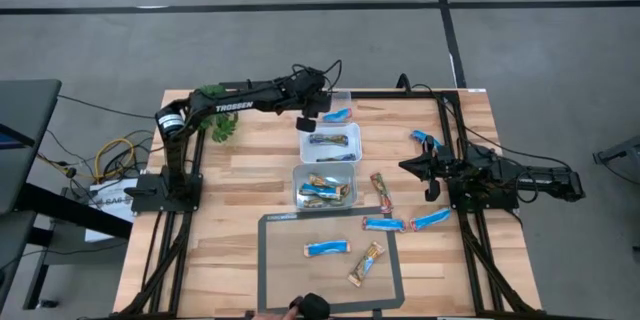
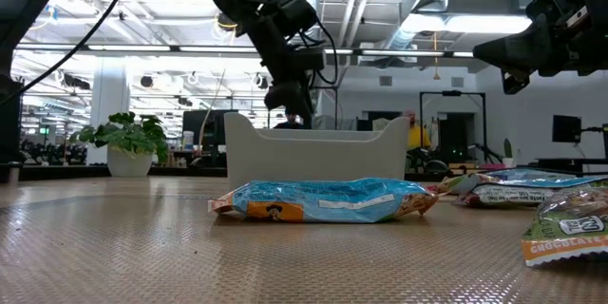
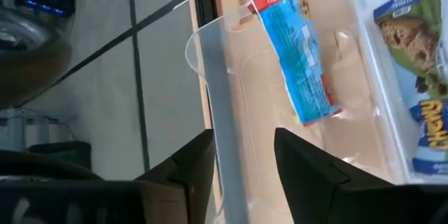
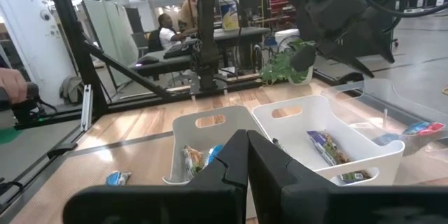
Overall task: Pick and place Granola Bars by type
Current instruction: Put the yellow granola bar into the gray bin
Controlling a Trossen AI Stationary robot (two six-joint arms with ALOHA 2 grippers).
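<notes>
Three bins stand in a row at mid-table. The far clear bin [image 1: 345, 100] holds one blue bar [image 3: 297, 56]. The middle white bin [image 1: 352, 132] holds dark bars [image 1: 328, 141], and the near white bin [image 1: 298, 175] holds tan bars [image 1: 325, 191]. Loose bars lie flat: blue ones [image 1: 327, 248], [image 1: 384, 225], [image 1: 430, 219], [image 1: 425, 140], a tan one [image 1: 366, 263] and a reddish one [image 1: 380, 190]. My left gripper [image 3: 241, 161] is open over the clear bin's far wall [image 3: 217, 98], one finger on each side of it. My right gripper [image 1: 405, 166] hangs shut above the table's right side.
A dark-framed mat [image 1: 268, 260] covers the near middle of the table and carries two of the loose bars. A green plant [image 1: 215, 125] sits beside the left arm's base. A black object [image 1: 315, 305] is at the near edge. Metal frame rails run along both sides.
</notes>
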